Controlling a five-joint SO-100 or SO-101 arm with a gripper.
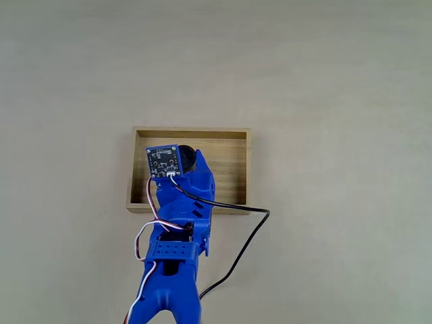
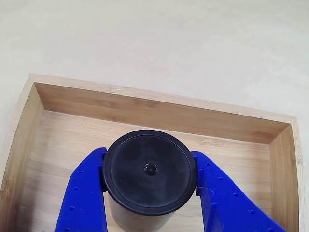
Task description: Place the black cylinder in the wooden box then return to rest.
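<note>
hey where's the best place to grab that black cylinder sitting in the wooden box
Grip the black cylinder across its round side wall, coming from above. It stands upright, and the gripper already has one blue finger on each side, inside the wooden box.

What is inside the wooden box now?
Inside the pale wooden box stands the small black cylinder, between the blue gripper fingers. The floor underneath it is hidden.

Blue plastic arm (image 1: 177, 270), small circuit board (image 1: 164, 162), black, red & white cables
</note>
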